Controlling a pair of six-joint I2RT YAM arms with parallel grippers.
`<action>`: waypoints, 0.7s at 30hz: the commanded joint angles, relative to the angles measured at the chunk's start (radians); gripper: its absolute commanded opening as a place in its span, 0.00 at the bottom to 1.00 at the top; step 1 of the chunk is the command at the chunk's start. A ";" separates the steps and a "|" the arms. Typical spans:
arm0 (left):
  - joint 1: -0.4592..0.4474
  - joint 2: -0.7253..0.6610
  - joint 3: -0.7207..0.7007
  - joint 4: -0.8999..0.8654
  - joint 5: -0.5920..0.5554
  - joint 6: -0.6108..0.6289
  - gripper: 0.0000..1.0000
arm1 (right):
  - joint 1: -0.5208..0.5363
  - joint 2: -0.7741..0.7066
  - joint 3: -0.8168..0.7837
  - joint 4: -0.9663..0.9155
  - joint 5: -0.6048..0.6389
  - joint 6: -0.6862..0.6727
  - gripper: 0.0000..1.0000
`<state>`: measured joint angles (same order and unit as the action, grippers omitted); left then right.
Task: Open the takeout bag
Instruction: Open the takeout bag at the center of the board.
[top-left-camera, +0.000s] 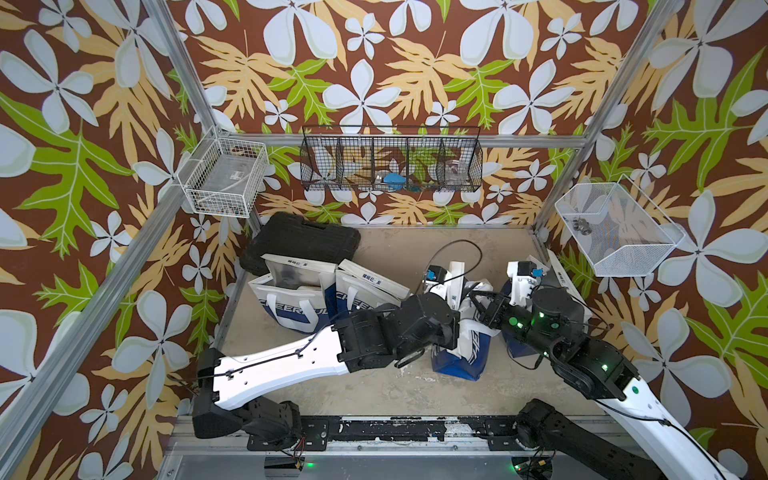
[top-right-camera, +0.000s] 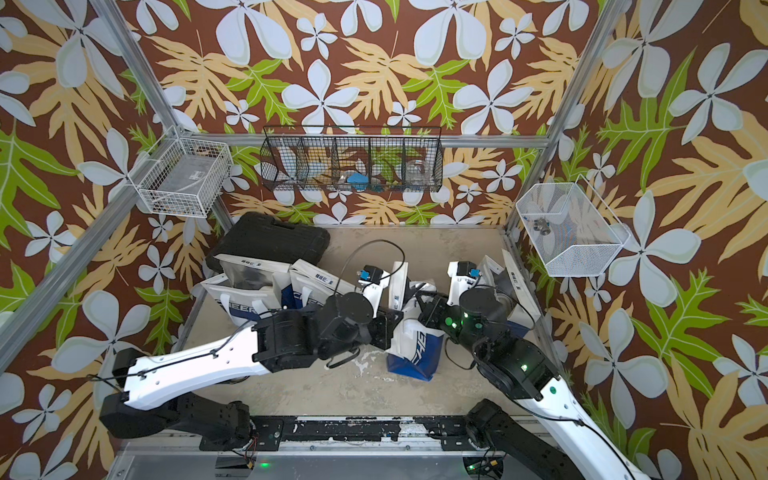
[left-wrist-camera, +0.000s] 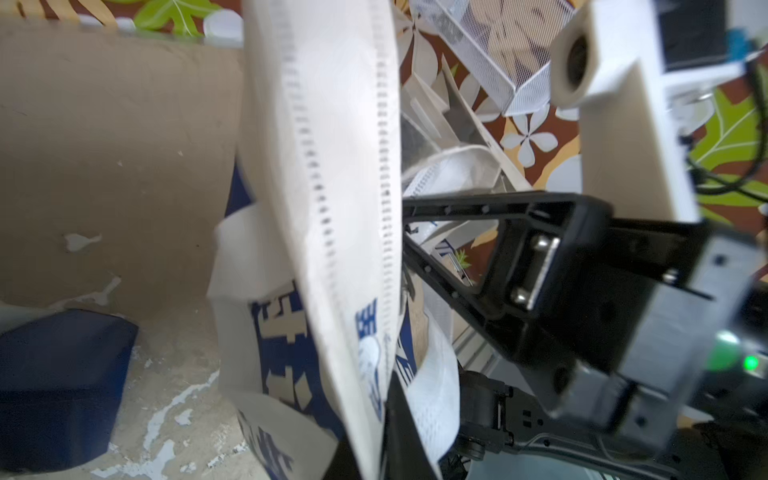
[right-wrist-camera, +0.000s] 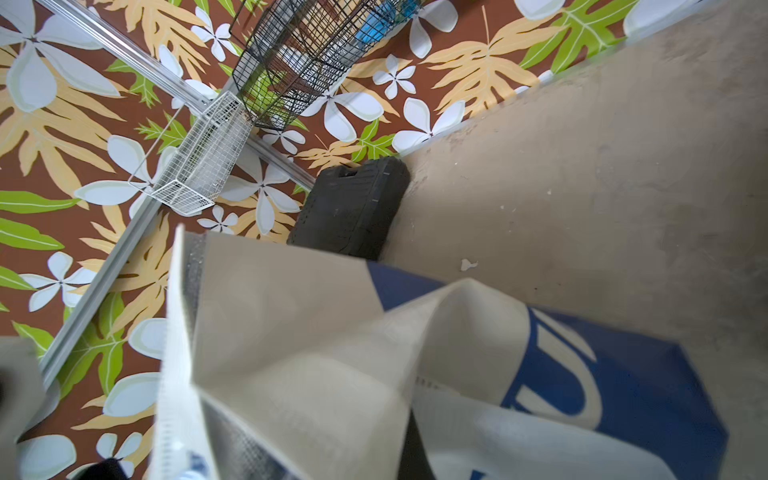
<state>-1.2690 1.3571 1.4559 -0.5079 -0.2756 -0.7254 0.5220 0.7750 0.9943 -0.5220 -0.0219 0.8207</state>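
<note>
The takeout bag (top-left-camera: 459, 359) hangs above the table (top-left-camera: 374, 386), its white top edge pinched by the closed left gripper (top-right-camera: 395, 324) and closed right gripper (left-wrist-camera: 406, 224). The black wire basket (top-left-camera: 390, 164) holds a blue item (top-left-camera: 394, 179) in its middle compartment

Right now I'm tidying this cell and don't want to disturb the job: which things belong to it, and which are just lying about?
Job: takeout bag, gripped at its top by the left claw and right claw.

Lying about: two spare bags by the left arm, a third spare bag behind the right arm, black plastic case, white wire basket, black wire basket, white mesh basket.
</note>
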 joint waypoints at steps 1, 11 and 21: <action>0.021 -0.082 -0.066 -0.040 0.137 0.042 0.00 | -0.105 0.022 -0.023 -0.041 0.083 -0.097 0.00; 0.133 -0.116 -0.158 0.065 0.214 0.078 0.68 | -0.112 0.083 0.006 0.042 -0.103 -0.124 0.00; 0.165 -0.151 -0.203 0.181 0.229 0.102 1.00 | -0.111 0.049 -0.072 -0.056 -0.098 -0.133 0.27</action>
<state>-1.1069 1.2411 1.2537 -0.3843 -0.0444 -0.6415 0.4107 0.8417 0.9264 -0.5583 -0.1349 0.6983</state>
